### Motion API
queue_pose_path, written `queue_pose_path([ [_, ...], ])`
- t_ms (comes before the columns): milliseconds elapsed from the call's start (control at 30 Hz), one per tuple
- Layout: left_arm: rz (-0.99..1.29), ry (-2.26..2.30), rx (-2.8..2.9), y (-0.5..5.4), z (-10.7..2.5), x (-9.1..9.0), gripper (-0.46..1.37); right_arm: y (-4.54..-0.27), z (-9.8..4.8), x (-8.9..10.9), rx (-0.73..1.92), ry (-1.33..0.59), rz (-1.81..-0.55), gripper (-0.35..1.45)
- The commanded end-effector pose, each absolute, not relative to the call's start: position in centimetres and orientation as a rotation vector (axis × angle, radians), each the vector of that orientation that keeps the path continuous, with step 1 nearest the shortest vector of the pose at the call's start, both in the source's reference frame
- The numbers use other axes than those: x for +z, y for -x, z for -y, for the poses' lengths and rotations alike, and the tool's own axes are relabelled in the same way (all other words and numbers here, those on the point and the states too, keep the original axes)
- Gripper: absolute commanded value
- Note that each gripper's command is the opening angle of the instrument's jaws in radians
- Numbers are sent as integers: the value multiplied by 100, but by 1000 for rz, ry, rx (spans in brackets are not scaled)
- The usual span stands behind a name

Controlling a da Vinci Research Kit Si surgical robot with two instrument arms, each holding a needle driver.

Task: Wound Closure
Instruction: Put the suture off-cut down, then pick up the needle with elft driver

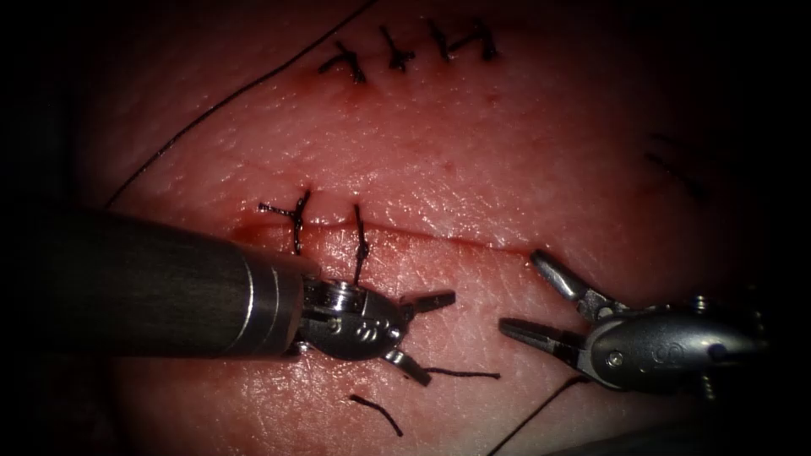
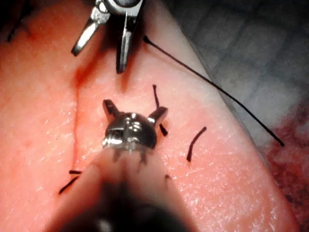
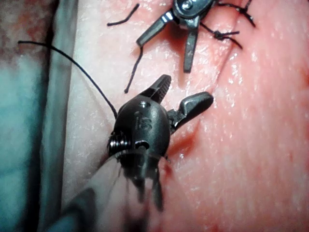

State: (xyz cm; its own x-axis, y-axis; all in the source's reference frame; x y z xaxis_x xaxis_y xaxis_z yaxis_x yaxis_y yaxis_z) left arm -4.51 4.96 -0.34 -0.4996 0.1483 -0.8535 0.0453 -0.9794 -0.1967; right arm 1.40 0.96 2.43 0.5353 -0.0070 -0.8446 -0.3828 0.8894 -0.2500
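Note:
The cut (image 1: 439,236) runs across the tissue (image 1: 473,160), with two dark stitches (image 1: 297,221) closing its left part. My left tool (image 1: 435,333) lies just below them, jaws open and holding nothing. Opposite it my right tool (image 1: 519,290) stands with open, empty jaws, its upper jaw at the cut's right end. In the left wrist view my left tool (image 2: 135,110) is spread above the tissue, the right tool (image 2: 104,48) beyond it. The right wrist view has my right tool (image 3: 188,88) open, facing the left tool (image 3: 171,43) and a stitch knot (image 3: 222,34).
Two short cut thread ends (image 1: 460,372) (image 1: 378,414) lie on the tissue below the left tool. One long thread (image 1: 228,97) crosses the upper left, and another (image 1: 532,414) runs out under the right tool. An older stitch row (image 1: 405,51) sits at the top.

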Motion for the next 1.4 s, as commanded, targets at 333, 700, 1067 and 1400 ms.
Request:
queue_pose_path([
  [333, 370, 1773, 2587, 420, -475, -71, 96, -140, -94, 245, 227, 433, -983, 56],
  [700, 358, 1618, 2530, 355, -481, -87, 114, -149, -97, 247, 283, 366, -1001, 78],
  [1067, 348, 1576, 2458, 312, -525, -101, 109, -159, -111, 249, 308, 172, -1070, 57],
  [1400, 227, 1514, 2345, 289, -540, -110, 109, -153, -135, 229, 264, 55, -1098, 50],
])
